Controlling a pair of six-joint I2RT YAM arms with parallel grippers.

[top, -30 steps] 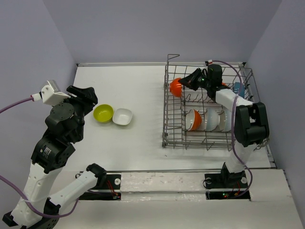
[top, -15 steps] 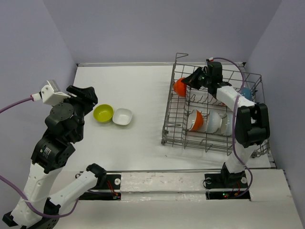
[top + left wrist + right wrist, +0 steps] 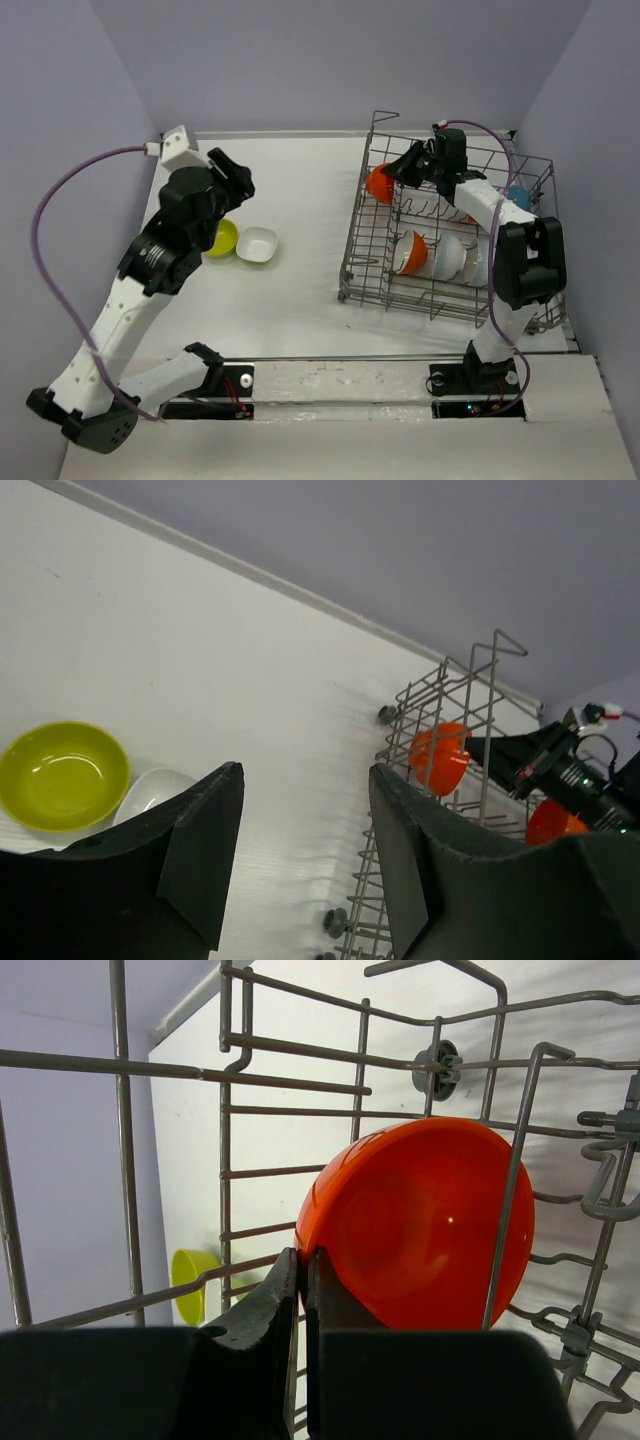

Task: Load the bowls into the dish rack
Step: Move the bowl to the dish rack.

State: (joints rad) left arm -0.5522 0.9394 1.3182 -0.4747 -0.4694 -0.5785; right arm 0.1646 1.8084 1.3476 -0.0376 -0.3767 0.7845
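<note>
Right tool (image 3: 303, 1260): clamped narrow on the rim of an orange bowl (image 3: 420, 1225); pads pinch the bowl's left edge.
Held bowl pos.: inside the rack (image 3: 350, 262), back-left corner, standing on edge just beside the left wall; wires cross in front of it in the right wrist view. Not yet let go.
Left tool (image 3: 305, 780): spread wide, nothing betw. the fingers. Hangs above the surface (image 3: 290, 180), left half, well apart from the rack.
Already racked: front row holds an orange-and-white bowl (image 3: 406, 251) and two white bowls (image 3: 447, 256), all on edge betw. the tines. A bit of blue (image 3: 516, 193) shows at the far right wall, prob. a bowl, too small to be sure. More may sit behind the right arm, can't tell.
Left to load: yellow-green bowl (image 3: 62, 776) and square white bowl (image 3: 150, 790), side by side and touching on the surface, mouths up, near the left arm.
Rack pos.: sits askew to the surface edge.
Progress est.: well over half done. One bowl mid-placement, two untouched.
Next (judgement): right tool needs to release w/o the bowl tipping; left tool is closest to the remaining pair.
</note>
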